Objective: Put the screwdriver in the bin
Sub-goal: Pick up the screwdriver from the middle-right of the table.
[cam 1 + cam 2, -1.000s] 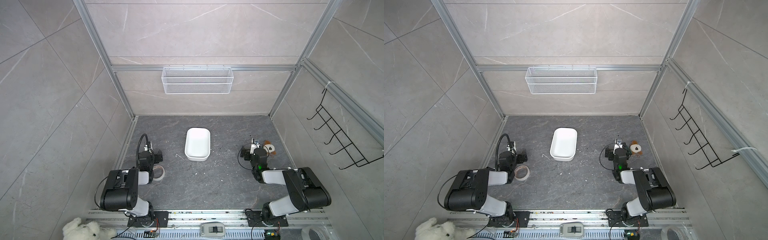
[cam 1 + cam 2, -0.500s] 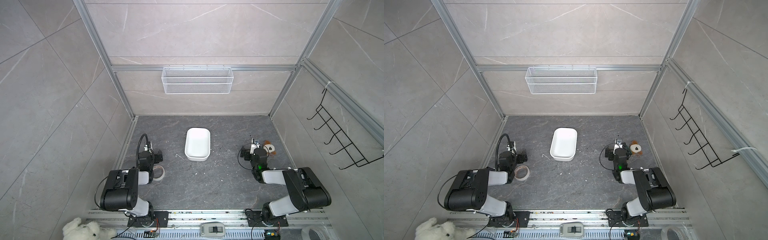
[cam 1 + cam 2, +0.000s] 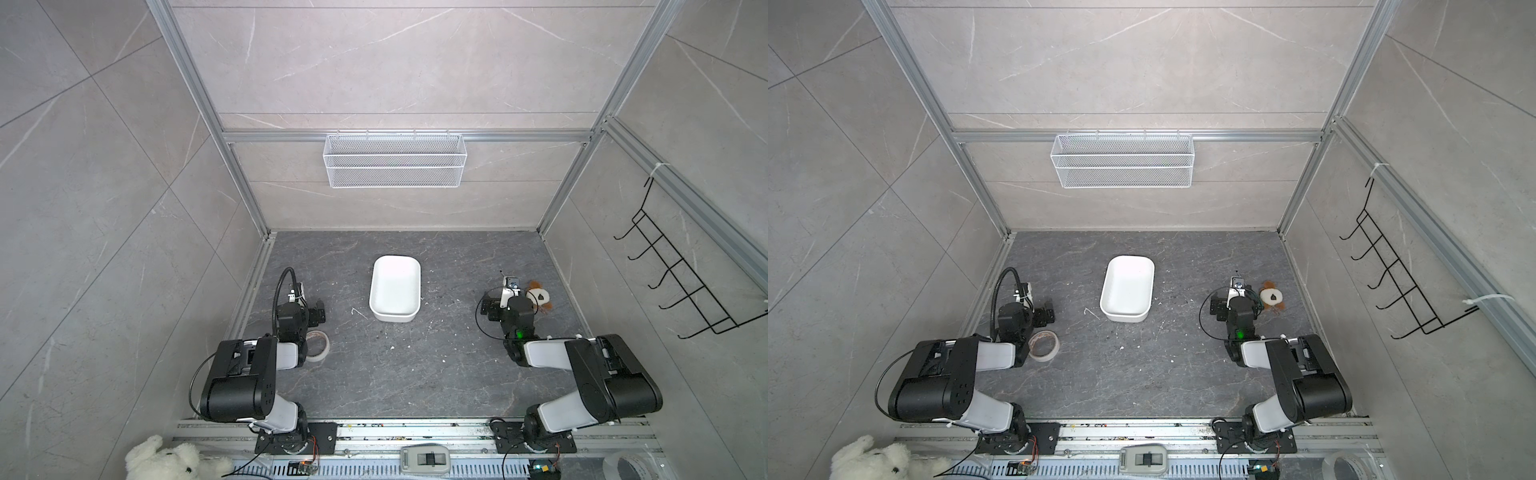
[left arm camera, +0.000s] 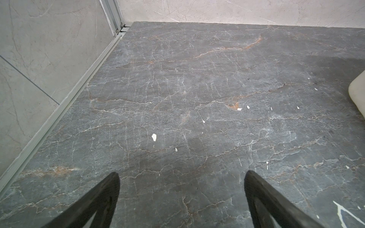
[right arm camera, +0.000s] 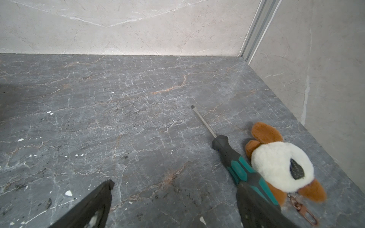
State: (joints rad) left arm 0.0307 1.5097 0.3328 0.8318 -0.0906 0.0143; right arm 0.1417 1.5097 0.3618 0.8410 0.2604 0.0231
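The screwdriver, with a black and teal-green handle and a thin metal shaft, lies on the dark stone floor, its tip pointing to the back wall. My right gripper stands open just above the floor. One of its fingers overlaps the handle's rear end, and nothing sits between the fingers. The bin is a white shallow tub in the middle of the floor, empty in both top views. My left gripper is open over bare floor, with the bin's corner off to one side.
A brown and white plush toy with a metal clasp touches the screwdriver's handle, close to the right wall. A tape roll lies by the left arm. A white wire basket hangs on the back wall; black hooks hang on the right wall.
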